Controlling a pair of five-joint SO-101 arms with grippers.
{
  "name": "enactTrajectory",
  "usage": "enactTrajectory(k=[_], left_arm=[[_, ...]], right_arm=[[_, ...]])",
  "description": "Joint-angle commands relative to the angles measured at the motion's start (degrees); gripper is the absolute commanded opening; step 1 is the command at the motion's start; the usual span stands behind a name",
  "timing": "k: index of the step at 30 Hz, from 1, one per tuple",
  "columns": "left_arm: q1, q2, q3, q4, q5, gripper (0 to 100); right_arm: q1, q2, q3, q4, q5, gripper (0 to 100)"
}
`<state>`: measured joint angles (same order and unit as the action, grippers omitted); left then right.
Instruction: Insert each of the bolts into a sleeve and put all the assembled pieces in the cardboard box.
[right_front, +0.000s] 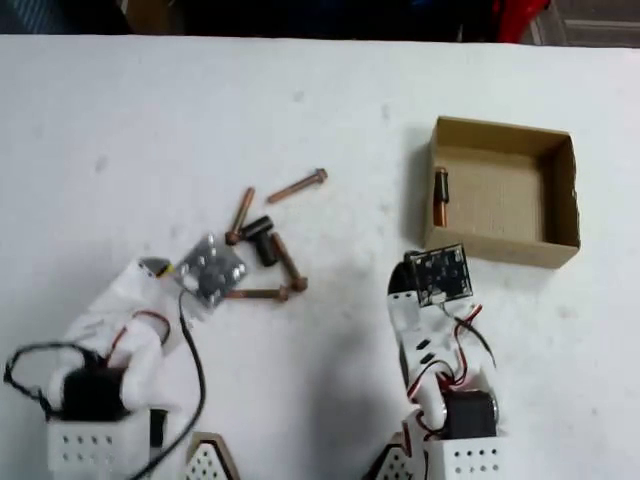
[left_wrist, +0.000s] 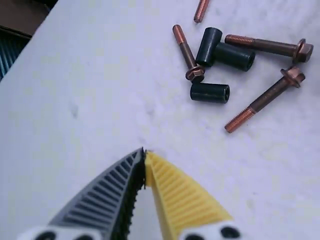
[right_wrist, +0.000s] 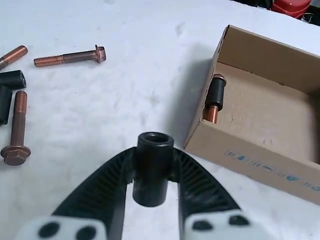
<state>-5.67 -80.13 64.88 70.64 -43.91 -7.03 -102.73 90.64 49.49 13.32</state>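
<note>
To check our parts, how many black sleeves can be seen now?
5. Three loose sleeves lie among the bolts; one held sleeve is in the right tool; one boxed sleeve sits on a bolt in the cardboard box. Others may be hidden.

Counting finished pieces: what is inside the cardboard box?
One sleeved bolt lies against the cardboard box wall nearest the loose bolts. Its remaining floor looks bare; the near wall hides a strip in the right wrist view.

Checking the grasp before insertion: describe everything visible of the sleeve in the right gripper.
The sleeve is a short matte black tube, perhaps plastic. Its bore opens toward the wrist camera and is empty. The right gripper clamps it, one ribbed black finger on each side, over the white table near the cardboard box.
</note>
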Motion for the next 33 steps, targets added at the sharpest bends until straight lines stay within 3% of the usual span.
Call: enactTrajectory(k=[1,6,20,30,33], left_arm=[[3.03,16.04,-10.46,-0.62,2.81,2],[6.64,28.44,-17.05,-0.88,-1.14,2],[15.96,54.37,-30.07,-0.88,-1.58,2],[19.91,68.26,-34.20,-0.53,-1.58,2],[20.79,70.90,-34.20,-0.53,-1.58,7]], right_arm=[[0.40,-0.48,0.26,-3.03,-0.53,1.6],[0.40,-0.48,0.53,-3.12,-0.44,1.6],[0.57,-0.48,0.53,-3.12,0.00,1.6],[7.96,-0.57,0.26,-4.79,-0.35,1.6],[8.75,-0.57,0.26,-4.79,-0.35,1.6]])
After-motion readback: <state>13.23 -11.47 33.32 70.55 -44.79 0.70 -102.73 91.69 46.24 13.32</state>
